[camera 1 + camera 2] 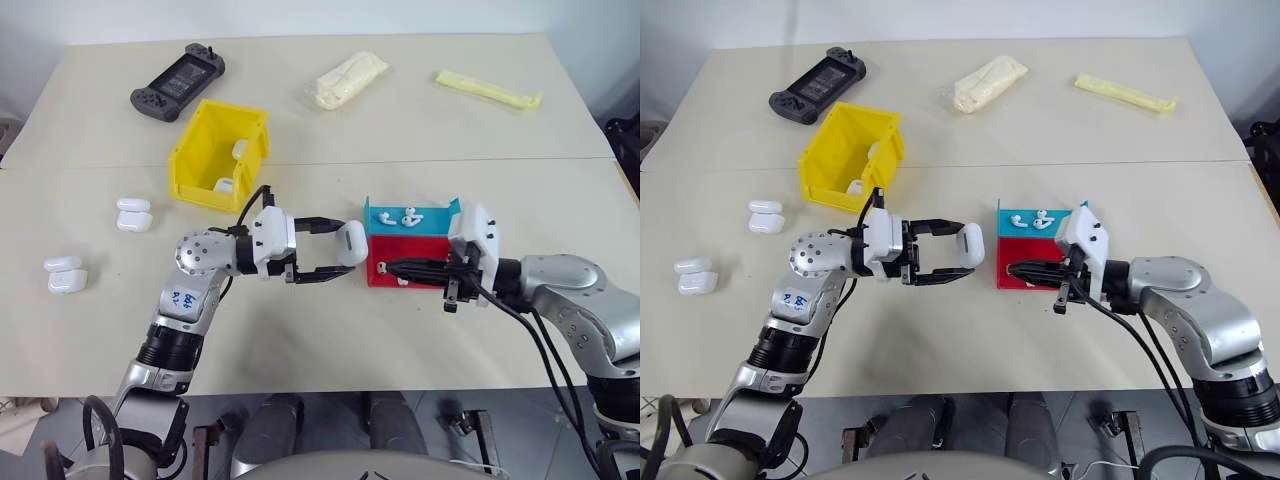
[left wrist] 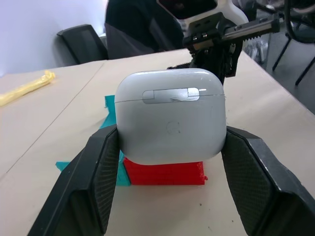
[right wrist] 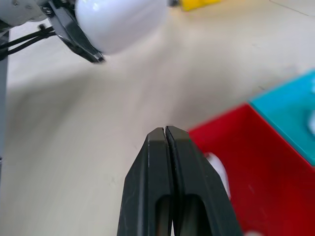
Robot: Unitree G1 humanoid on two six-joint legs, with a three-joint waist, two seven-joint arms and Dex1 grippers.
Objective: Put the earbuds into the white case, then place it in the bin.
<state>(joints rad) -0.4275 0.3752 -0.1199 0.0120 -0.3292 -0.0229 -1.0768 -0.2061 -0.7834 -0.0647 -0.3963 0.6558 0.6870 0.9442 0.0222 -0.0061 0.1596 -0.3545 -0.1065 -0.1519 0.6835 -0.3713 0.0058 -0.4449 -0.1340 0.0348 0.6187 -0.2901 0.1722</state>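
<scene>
My left gripper [image 1: 340, 252] is shut on the white case [image 1: 351, 243], holding it level above the table just left of the trays. The case [image 2: 172, 115] sits between the two black fingers [image 2: 96, 172] with its lid closed. The right gripper [image 1: 390, 267] is shut with nothing between its fingers [image 3: 165, 147], and its tips hang over the red tray [image 1: 420, 248]. Earbuds [image 1: 402, 217] lie in the blue tray [image 1: 440, 217], and two earbuds lie in the red tray. The yellow bin [image 1: 200, 160] stands behind the left arm.
Two spare white cases [image 1: 133, 213] [image 1: 65, 273] lie on the table at the left, and more lie inside the bin. A black game controller [image 1: 178, 80], a clear bag [image 1: 350, 78] and a yellow packet [image 1: 488, 90] lie at the far side.
</scene>
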